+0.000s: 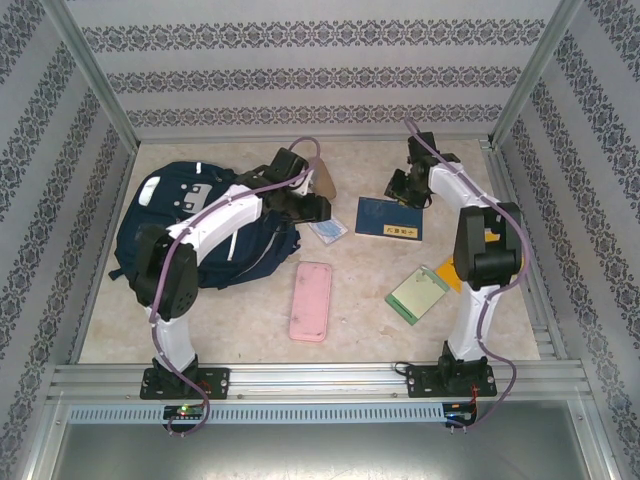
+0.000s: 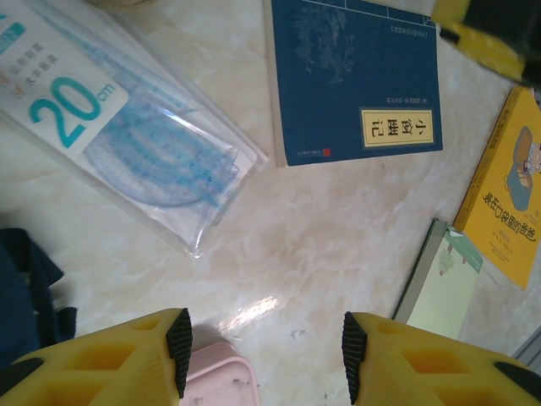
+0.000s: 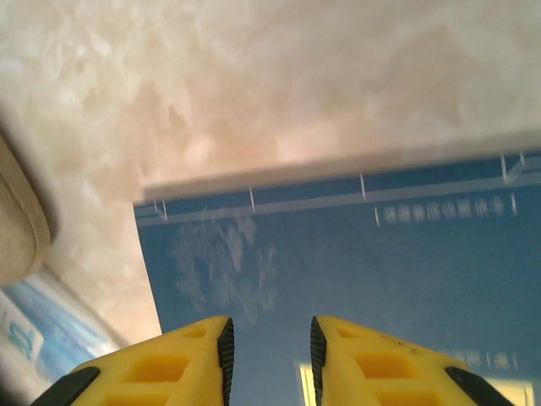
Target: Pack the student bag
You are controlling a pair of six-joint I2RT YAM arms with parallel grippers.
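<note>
- Left gripper: yellow fingers spread, holding nothing; a pink rectangular case lies just below one fingertip.
- Large navy-blue fabric student bag: close beside its left.
- Farther ahead: clear plastic ruler packet, dark blue paperback book.
- Right gripper: fingers narrowly parted, empty, above that book.

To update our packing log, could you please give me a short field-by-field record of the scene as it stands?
bag: navy student bag, on the left side of the table
items outside bag: pink pencil case, blue book, green notebook, yellow book, ruler packet
left end effector: open, empty, above the tabletop by the pink pencil case
right end effector: jaws slightly apart, nothing between them, over the blue book
</note>
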